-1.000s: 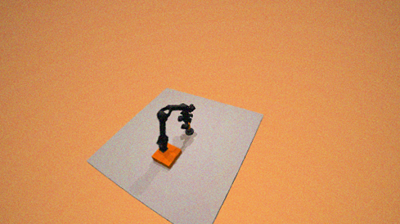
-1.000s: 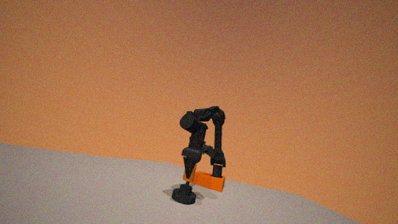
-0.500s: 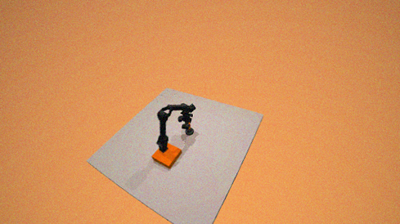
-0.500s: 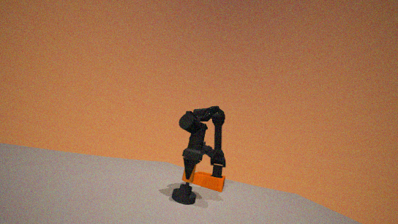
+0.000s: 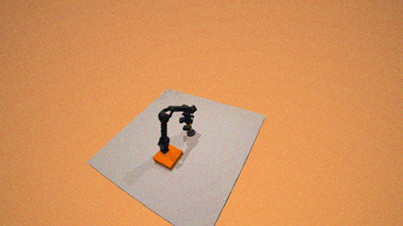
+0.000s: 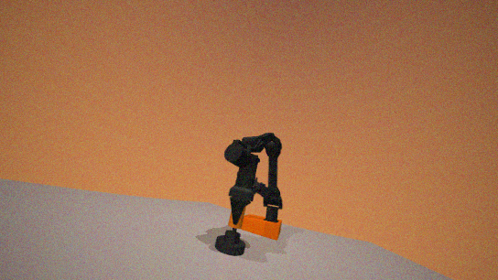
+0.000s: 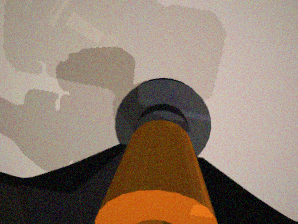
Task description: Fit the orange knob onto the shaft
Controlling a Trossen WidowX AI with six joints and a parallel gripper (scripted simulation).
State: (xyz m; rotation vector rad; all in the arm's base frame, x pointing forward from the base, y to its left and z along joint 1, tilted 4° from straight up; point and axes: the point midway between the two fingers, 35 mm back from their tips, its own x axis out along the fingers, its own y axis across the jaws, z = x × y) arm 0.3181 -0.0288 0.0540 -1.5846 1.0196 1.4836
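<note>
The orange knob [image 6: 232, 223] [image 7: 157, 165] is held upright over the round dark pedestal [image 5: 190, 133] [image 6: 229, 246] [image 7: 197, 102]. My gripper [image 6: 236, 221] [image 7: 159, 157] is shut on the knob, with one dark finger on each side. In the exterior view, a short length of the dark shaft [image 6: 234, 229] shows between the knob's lower end and the pedestal's raised centre. The knob stands above the pedestal, not down on it. In the wrist view the knob's lower end covers the shaft. The hole's fit and both flat sides are hidden.
The arm's orange base block [image 5: 168, 157] [image 6: 263, 226] stands on the grey mat [image 5: 212, 184] [image 6: 114, 238], behind the pedestal in the exterior view. The arm reaches over from it. Shadows of the arm lie on the mat around the pedestal.
</note>
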